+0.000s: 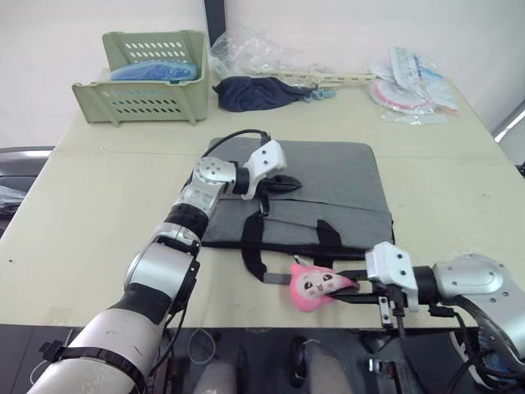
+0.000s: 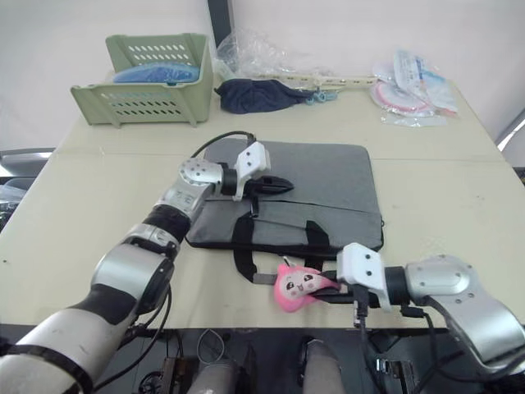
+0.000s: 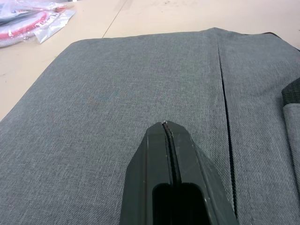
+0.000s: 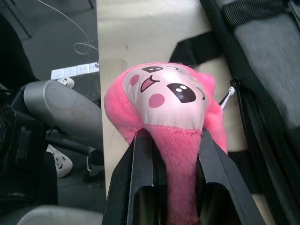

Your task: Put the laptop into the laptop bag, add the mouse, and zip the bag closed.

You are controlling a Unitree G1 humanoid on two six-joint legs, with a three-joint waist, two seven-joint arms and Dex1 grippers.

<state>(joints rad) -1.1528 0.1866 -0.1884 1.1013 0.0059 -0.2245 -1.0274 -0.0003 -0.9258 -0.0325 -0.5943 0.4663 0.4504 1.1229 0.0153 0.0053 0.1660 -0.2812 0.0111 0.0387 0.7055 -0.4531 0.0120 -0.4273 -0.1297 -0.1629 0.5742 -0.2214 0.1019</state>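
Left claw [image 3: 169,136]: fingers pressed together, nothing pinched; rested on the grey laptop bag [image 1: 328,176] at frame centre, near the seam line.
Right claw [image 4: 171,145]: pinched on a pink plush toy [image 1: 312,286] w/ a face, lower centre of frame, just off the bag's front edge, at the desk [image 1: 98,222] rim.
Laptop: not made out; bag lies flat and looks shut, so it is judged poss. already inside; cannot be confirmed.
Mouse: no white oval mouse is made out on the desk.
Risk 1: plush is being held, not the mouse; if packed, wrong item goes in.
Risk 2: plush sits at the desk rim; if released there, it could be dropped to the floor.
Risk 3: black straps [image 1: 258,246] are splayed by the zip line; could be caught when zipping.
Surface: pale beige desk, matte, mostly bare around the bag.
Room: green basket [image 1: 148,78] at upper left, dark cloth [image 1: 254,92] at upper centre, plastic packets [image 1: 410,82] at upper right; white wall behind.
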